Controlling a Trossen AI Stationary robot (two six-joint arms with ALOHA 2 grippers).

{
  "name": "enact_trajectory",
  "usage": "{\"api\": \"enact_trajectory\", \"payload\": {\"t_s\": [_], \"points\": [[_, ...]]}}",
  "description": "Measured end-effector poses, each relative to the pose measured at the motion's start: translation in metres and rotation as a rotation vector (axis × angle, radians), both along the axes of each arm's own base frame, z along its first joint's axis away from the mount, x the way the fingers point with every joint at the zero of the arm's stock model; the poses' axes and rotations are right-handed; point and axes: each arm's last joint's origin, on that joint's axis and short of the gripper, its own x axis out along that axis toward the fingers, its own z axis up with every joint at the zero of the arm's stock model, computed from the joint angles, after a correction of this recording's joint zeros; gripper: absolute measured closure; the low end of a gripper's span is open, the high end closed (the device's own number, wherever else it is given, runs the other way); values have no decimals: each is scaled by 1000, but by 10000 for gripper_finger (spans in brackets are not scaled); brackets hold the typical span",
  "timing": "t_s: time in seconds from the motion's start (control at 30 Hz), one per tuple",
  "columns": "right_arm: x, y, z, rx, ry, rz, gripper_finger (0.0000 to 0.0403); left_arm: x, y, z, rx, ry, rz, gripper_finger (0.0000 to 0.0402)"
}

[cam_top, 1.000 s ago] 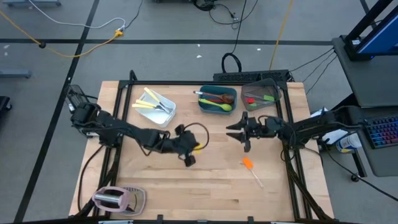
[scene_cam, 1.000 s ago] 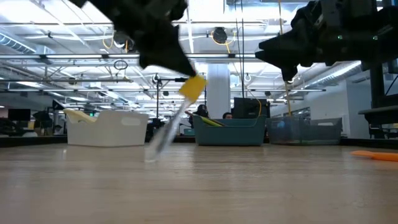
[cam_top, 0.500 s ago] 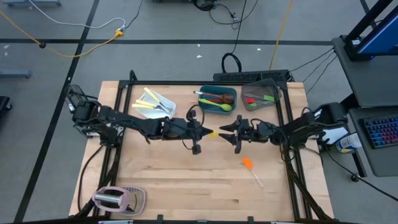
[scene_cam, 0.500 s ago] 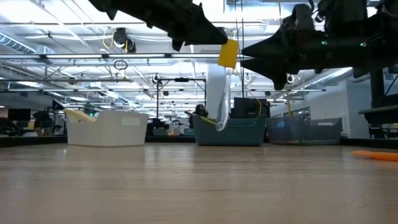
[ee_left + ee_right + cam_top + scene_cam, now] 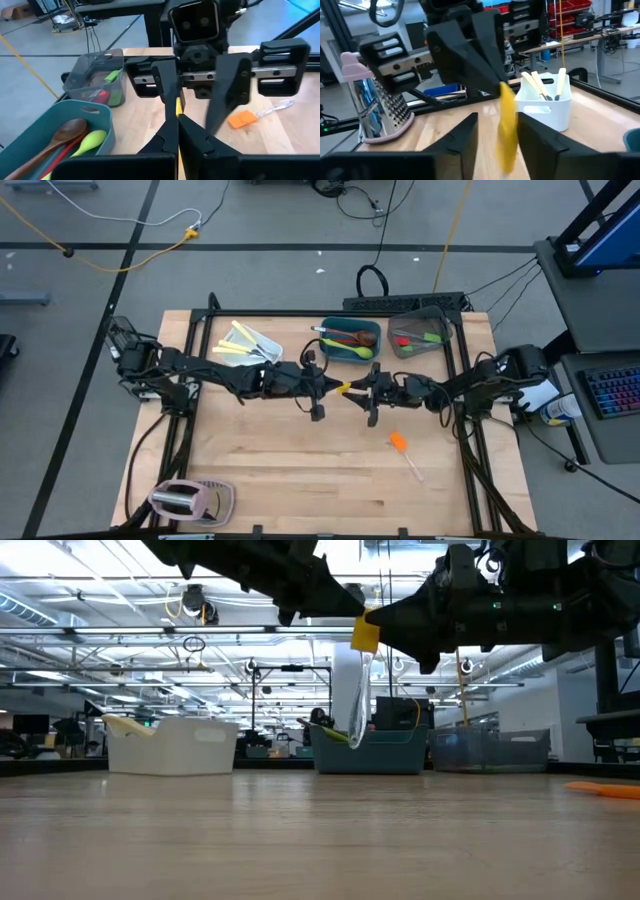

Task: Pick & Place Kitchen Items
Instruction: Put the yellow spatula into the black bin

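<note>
The left gripper, shut tight, holds a yellow spatula by its head, mid-air over the table. The right gripper flanks it, open. It looks light, probably slick; grip the flat yellow head.

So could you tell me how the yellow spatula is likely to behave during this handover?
The yellow spatula hangs straight from the left gripper pinching its head, so it is probably stiff and light. Its clear handle looks smooth, possibly slippery. Held only at the top, it may swing as the right gripper closes.
</note>
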Motion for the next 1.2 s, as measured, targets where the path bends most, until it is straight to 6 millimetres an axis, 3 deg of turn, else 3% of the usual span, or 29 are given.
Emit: {"api": "enact_trajectory", "payload": {"t_s": [0.27,0.6,0.87,1.03,1.2], "points": [[0,-3,-1,-34,12,-15,387,0,-1,-1,-16,3,2,401],[0,-3,-3,-72,33,-15,390,-2,-1,-4,-110,35,32,396],[-7,-13,8,-146,74,-63,388,-4,-4,-10,-138,85,88,349],[-25,-27,28,-252,157,-293,387,-6,-6,-13,-176,111,130,319],[-49,-39,45,-383,284,-532,386,-8,-8,-17,-237,142,158,314]]}}
